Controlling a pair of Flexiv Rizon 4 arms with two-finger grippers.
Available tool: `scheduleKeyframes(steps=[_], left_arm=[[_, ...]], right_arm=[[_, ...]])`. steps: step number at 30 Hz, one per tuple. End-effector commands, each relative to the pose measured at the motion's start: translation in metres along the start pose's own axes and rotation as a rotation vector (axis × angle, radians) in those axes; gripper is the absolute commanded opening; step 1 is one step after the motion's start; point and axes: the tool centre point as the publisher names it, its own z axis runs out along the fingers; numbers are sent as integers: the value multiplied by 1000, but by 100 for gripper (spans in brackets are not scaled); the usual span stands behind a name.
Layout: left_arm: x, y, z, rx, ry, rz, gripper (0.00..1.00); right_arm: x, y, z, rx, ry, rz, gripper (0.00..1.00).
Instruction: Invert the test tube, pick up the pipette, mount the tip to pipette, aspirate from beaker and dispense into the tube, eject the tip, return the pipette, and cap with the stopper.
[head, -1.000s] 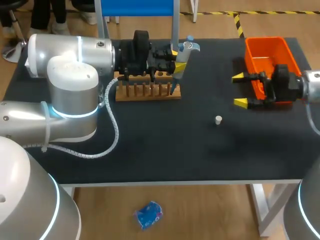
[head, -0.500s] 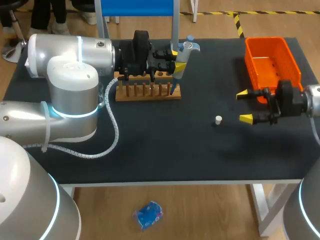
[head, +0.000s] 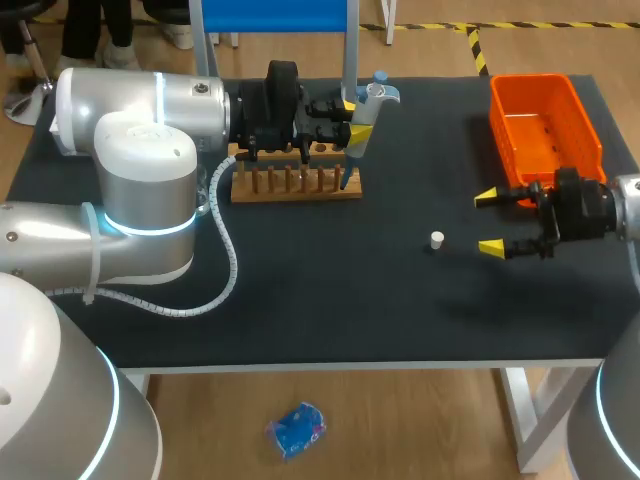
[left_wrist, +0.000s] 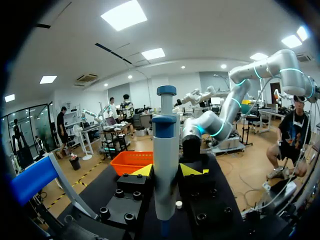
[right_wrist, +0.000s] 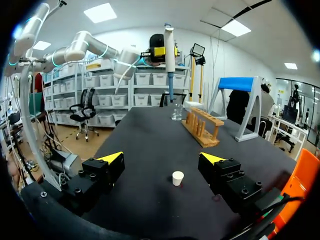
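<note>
My left gripper (head: 352, 117) is shut on the grey-and-blue pipette (head: 366, 108), held upright over the right end of the wooden rack (head: 296, 182). In the left wrist view the pipette (left_wrist: 165, 170) stands between the yellow fingertips of that gripper (left_wrist: 166, 171). The small white stopper (head: 437, 239) stands on the black table. My right gripper (head: 488, 222) is open just right of it, fingers pointing at it. In the right wrist view the stopper (right_wrist: 177, 178) lies ahead of the open gripper (right_wrist: 162, 158), between its fingers' lines. A clear beaker (right_wrist: 176, 112) stands beyond the rack (right_wrist: 201, 127).
An orange bin (head: 545, 125) stands at the table's back right, behind my right gripper. My left arm's big elbow (head: 145, 180) and its white cable (head: 225, 260) cover the left part of the table. The table's front edge (head: 360, 364) runs below the stopper.
My right gripper has come away from the orange bin toward the table's front and now faces the stopper. The left arm and the pipette have not moved.
</note>
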Motion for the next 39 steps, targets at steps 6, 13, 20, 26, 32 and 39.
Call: scheduleKeyframes(steps=[6,13,20,26,32,39], left_arm=[[1,0,0,2,-3,1,0],[1,0,0,2,-3,1,0],[1,0,0,2,-3,1,0],[-6,-6,-7,43,-37,-11,0],[-15,2,-38,76,-161,-44,0],[-24,15,-87,60,-300,-71,0]], right_arm=[[7,-5,-6,80,-36,28,100],[7,-5,-6,81,-38,28,100],[7,-5,-6,81,-38,28,100],[7,-5,-6,81,-38,28,100],[7,-5,-6,81,-38,28,100],[7,-5,-6,81,-38,28,100]])
